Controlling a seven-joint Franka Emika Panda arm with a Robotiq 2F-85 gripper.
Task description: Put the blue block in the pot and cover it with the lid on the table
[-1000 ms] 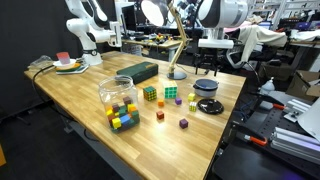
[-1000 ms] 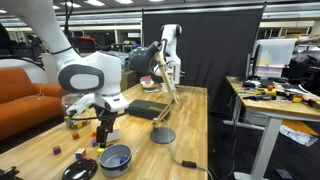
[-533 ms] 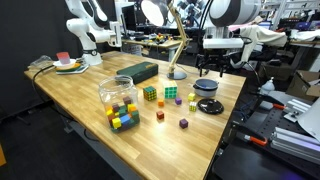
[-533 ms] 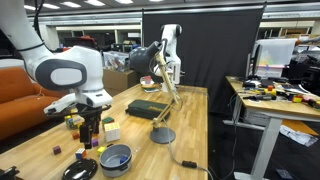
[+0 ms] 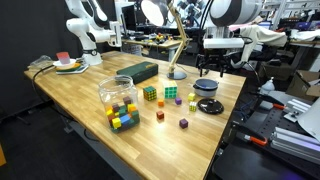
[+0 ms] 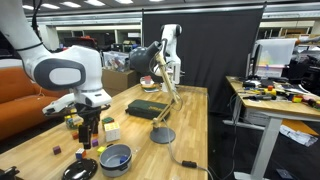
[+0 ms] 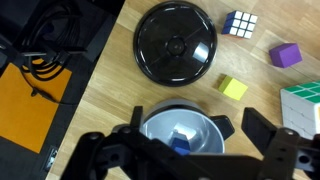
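In the wrist view the small dark pot (image 7: 165,120) sits right under my gripper (image 7: 198,122), and the blue block (image 7: 181,143) lies inside it. My gripper is open and empty, with one finger to each side of the pot. The black lid (image 7: 175,42), with a knob at its centre, lies flat on the table just beyond the pot. In both exterior views the gripper (image 5: 210,70) (image 6: 90,133) hangs above the pot (image 5: 206,87) (image 6: 115,158). The lid (image 5: 210,105) (image 6: 83,169) lies beside it. The block can be seen in the second of these views.
A clear jar of coloured blocks (image 5: 118,97), three puzzle cubes (image 5: 150,93) (image 5: 171,92) and loose small cubes (image 5: 183,124) stand on the wooden table. Near the lid are a yellow-green cube (image 7: 233,88) and a purple cube (image 7: 285,55). Cables (image 7: 45,45) lie past the table edge.
One second ago the gripper was lower and closer over the pot. It has since risen and shifted a little sideways. Nothing has moved in the last half second.
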